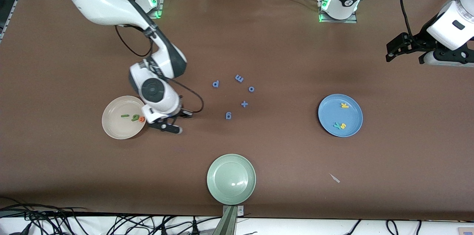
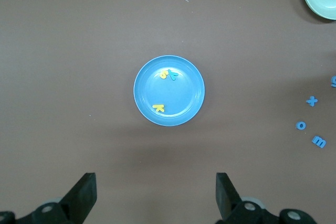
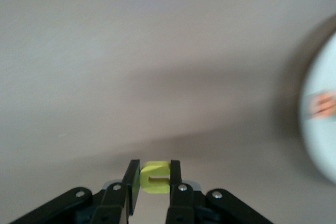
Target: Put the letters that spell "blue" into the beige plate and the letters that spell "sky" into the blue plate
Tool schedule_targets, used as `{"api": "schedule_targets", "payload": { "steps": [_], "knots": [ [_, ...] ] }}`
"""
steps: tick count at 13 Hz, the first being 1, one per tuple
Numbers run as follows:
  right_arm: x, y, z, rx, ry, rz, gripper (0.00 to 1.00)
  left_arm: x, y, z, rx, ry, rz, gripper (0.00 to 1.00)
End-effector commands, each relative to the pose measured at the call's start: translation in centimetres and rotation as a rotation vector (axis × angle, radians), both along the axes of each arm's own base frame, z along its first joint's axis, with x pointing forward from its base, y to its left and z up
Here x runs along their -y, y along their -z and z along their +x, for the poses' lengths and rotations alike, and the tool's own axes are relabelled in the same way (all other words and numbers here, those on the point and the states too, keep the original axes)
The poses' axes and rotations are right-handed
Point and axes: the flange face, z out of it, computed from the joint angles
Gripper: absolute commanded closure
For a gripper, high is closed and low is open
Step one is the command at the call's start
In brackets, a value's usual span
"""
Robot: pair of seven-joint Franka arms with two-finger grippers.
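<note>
**Yellow u gripped beside the beige plate**

A brown matte table (image 1: 281,42) carries everything; both arm bases are bolted along its robot-side edge, and cables trail past its camera-side edge.

The right end effector (image 1: 171,127) hangs low just beside the beige plate (image 1: 111,124), toward the table's middle, its fingers pinched narrow on the yellow u (image 3: 155,177). In the plate lie the light green l (image 1: 124,116), the dark green b (image 1: 135,117) and the orange e (image 1: 141,118).

The left end effector (image 2: 156,195) waits high near the table's left-arm end, its fingers spread wide and holding nothing. The blue plate (image 1: 329,116) holds the yellow k (image 1: 344,105), yellow s (image 1: 343,126) and teal y (image 1: 337,125).

Blue letters (image 1: 237,96) are scattered at the table's centre. A pale green plate (image 1: 231,179) sits near the camera-side edge, a small white scrap (image 1: 334,178) beside it toward the left arm's end.
</note>
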Motion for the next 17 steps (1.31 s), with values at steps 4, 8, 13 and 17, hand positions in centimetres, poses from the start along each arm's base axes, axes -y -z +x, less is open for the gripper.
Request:
{"api": "schedule_targets", "payload": {
  "steps": [4, 8, 13, 17],
  "knots": [
    [14.6, -3.1, -1.0, -0.063, -0.221, -0.085, 0.95, 0.2, -0.7, 0.3, -0.002, 0.012, -0.015, 0.0],
    [17.4, -4.2, -3.5, -0.1, -0.188, -0.111, 0.14, 0.4, -0.7, 0.3, -0.002, 0.015, -0.017, 0.0],
    [17.3, -13.0, -3.8, -0.125, -0.099, -0.034, 0.0, 0.3, -0.7, 0.3, -0.002, 0.015, -0.015, 0.0],
    [17.0, -23.2, -4.2, -0.089, -0.071, 0.015, 0.0, 0.3, -0.7, 0.3, -0.002, 0.015, -0.015, 0.0]
  ]
}}
